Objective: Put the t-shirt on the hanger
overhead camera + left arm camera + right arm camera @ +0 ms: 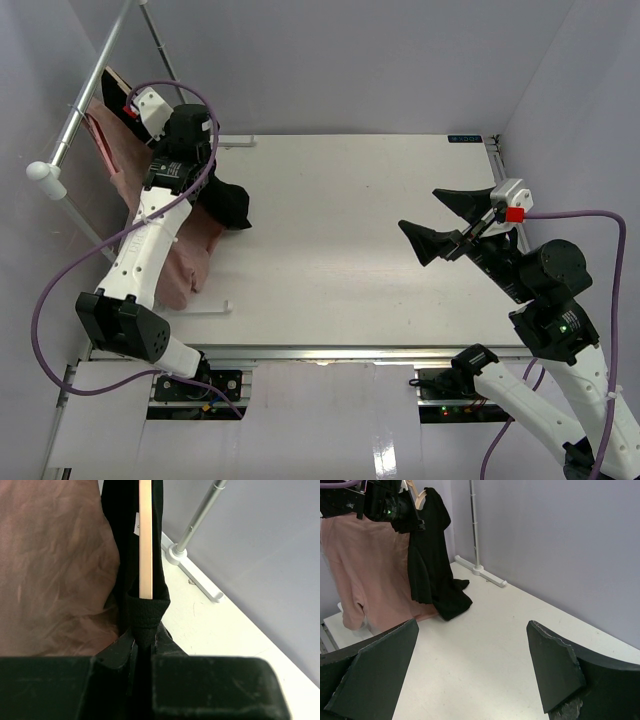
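Note:
My left gripper (145, 632) is shut on a fold of the black t-shirt (142, 612). The fabric wraps the lower end of the light tan wooden hanger (145, 540), which runs straight up from the jaws. In the top view the left gripper (120, 88) is raised at the far left by the rail, and the t-shirt (228, 203) trails down onto the table. The right wrist view shows the t-shirt (432, 565) draped from the hanger (420, 497), its lower end bunched on the table. My right gripper (418, 208) (471, 625) hovers open over the table's right side, holding nothing.
A pink garment (180, 250) (50, 555) (360, 555) hangs from the grey metal rail (95, 85) right beside the t-shirt. The rail's upright and white foot (195, 575) (480, 572) stand at the table's far left corner. Grey walls enclose the white table (350, 230).

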